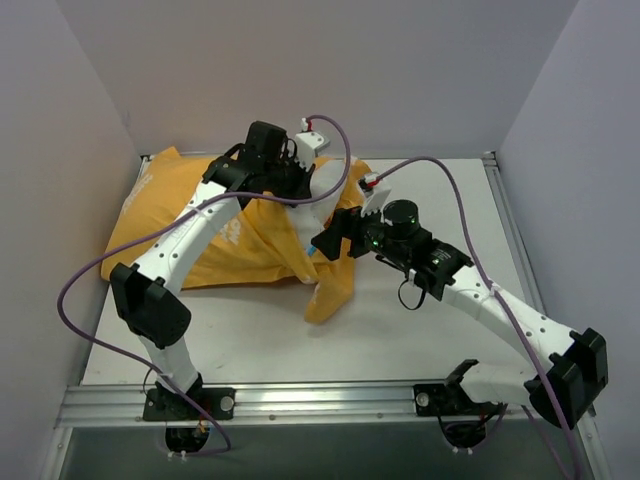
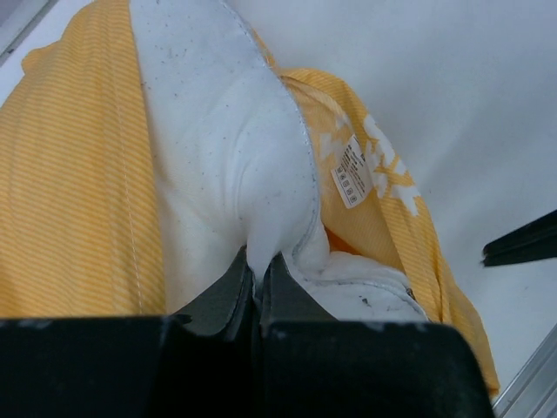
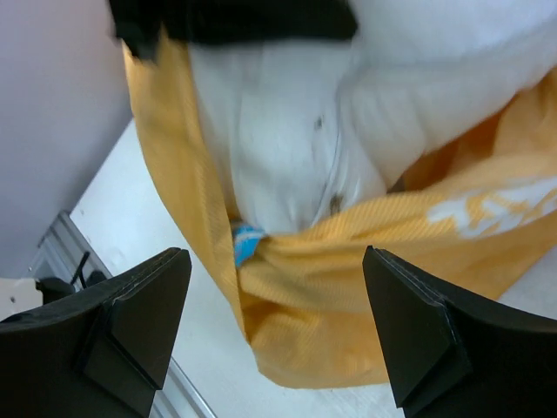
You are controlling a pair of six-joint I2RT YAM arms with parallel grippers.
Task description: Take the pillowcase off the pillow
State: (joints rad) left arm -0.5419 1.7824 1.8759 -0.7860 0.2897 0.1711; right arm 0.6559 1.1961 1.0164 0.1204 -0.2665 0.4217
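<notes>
Your left gripper (image 2: pixel 257 277) pinches the white pillow (image 2: pixel 218 148) tight. Your right gripper (image 3: pixel 274 261) is wide open, holding nothing, right by the orange pillowcase (image 3: pixel 296 340)
</notes>
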